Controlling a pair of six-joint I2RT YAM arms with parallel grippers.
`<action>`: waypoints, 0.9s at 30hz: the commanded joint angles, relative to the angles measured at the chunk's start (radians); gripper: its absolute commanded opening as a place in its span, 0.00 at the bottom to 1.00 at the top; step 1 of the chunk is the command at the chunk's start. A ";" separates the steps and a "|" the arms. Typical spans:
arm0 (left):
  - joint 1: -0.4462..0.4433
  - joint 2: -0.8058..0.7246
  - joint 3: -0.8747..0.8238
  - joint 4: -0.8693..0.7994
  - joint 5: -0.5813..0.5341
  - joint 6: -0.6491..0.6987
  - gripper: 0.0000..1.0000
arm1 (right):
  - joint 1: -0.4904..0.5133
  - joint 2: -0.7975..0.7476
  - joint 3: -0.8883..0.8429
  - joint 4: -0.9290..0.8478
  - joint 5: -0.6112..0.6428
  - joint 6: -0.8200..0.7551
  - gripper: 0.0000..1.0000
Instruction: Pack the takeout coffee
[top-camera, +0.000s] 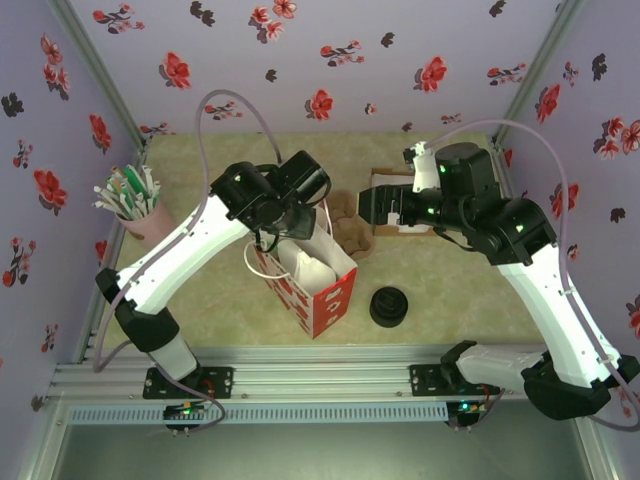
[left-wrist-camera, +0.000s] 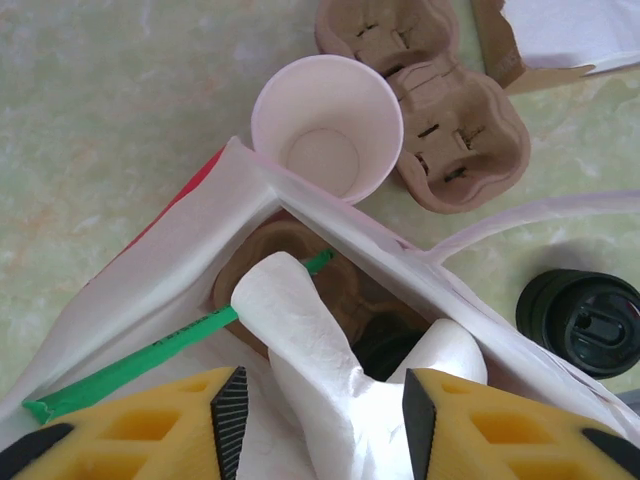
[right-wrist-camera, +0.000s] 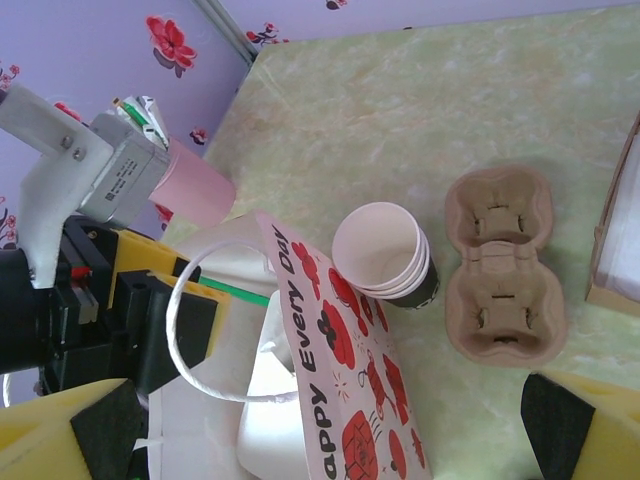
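- Looking for the coffee (left-wrist-camera: 388, 352) first: my best guess is the dark round bit deep in the bag (left-wrist-camera: 150, 290), under the napkin (left-wrist-camera: 310, 340) and sat in the brown carrier (left-wrist-camera: 250, 270) down there. It's too buried to swear to.
- Green straw (left-wrist-camera: 140, 355) lies along the bag's inside wall, just beside the napkin.
- Left gripper (left-wrist-camera: 322, 400) hangs right over the bag mouth. Its fingers are spread, and the napkin stands between them without being squeezed.
- Right gripper (right-wrist-camera: 330, 420) is spread wide with nothing in it, off to the bag's right.
- Step, as I read it: the extras are going in on top of the drink, so packing looks close to done. Next I'd lift the left arm straight up, taking care not to snag the napkin or the handle (right-wrist-camera: 172, 330) loop.
- Views: left wrist looks down into the bag at the contents. The overhead gives me the bag mouth with the napkin on top, not what's beneath it, plus the lids (top-camera: 390, 305) sitting apart from the bag. Right wrist gives the printed bag face, the cups (right-wrist-camera: 385, 250) right against it, and the spare carrier (right-wrist-camera: 500, 265) beside them.
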 joint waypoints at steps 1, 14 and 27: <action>-0.006 -0.104 -0.001 0.064 -0.008 0.059 0.64 | -0.006 -0.010 -0.035 0.013 -0.005 -0.016 0.99; 0.078 -0.582 -0.347 0.208 -0.212 0.007 0.99 | -0.006 -0.110 -0.305 0.063 0.010 0.029 0.99; 0.202 -0.866 -0.807 0.141 -0.136 -0.208 0.79 | -0.006 -0.095 -0.473 0.073 0.126 0.099 0.97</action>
